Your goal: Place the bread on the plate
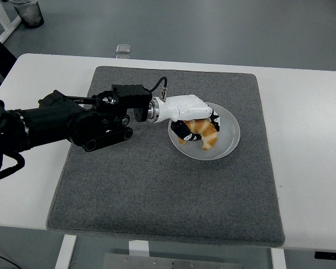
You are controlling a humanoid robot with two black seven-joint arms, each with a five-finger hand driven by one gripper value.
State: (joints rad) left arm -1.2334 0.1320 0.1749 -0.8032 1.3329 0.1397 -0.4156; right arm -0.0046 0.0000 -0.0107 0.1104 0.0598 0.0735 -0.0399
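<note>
A golden-brown croissant lies in the grey plate on the dark grey mat. My left hand, white with black fingers, reaches in from the left over the plate. Its fingers are curled around the croissant, and the bread rests on the plate's bottom. The right arm does not show.
The grey mat covers the middle of the white table. A small clear object sits at the table's far edge. A bin stands on the floor at top left.
</note>
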